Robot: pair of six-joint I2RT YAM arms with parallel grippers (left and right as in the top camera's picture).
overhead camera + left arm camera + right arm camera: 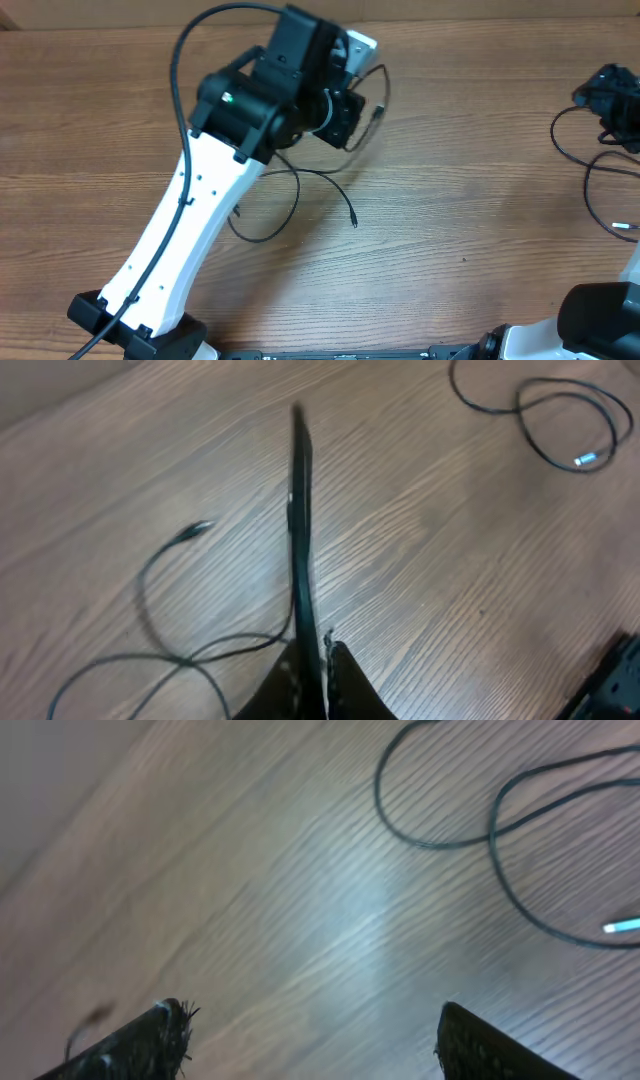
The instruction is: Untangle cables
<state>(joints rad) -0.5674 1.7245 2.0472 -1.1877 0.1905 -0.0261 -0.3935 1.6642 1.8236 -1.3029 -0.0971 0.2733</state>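
Our left gripper (318,660) was clamped shut on a cable (300,530) stretching ahead of its tips; our right gripper (310,1015) gaped empty. We feared a hard pull would cinch the loop (141,600) at its left.

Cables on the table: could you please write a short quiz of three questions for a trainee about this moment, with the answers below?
1. True or false: the right gripper is shut on a cable.
2. What does the left gripper pinch? A) a thin black cable; B) a white box; C) nothing.
3. Fill in: the loose cable with the light plug end lies nearest the ____ gripper.

Key
1. False: its jaws stand wide apart and hold nothing.
2. A
3. right
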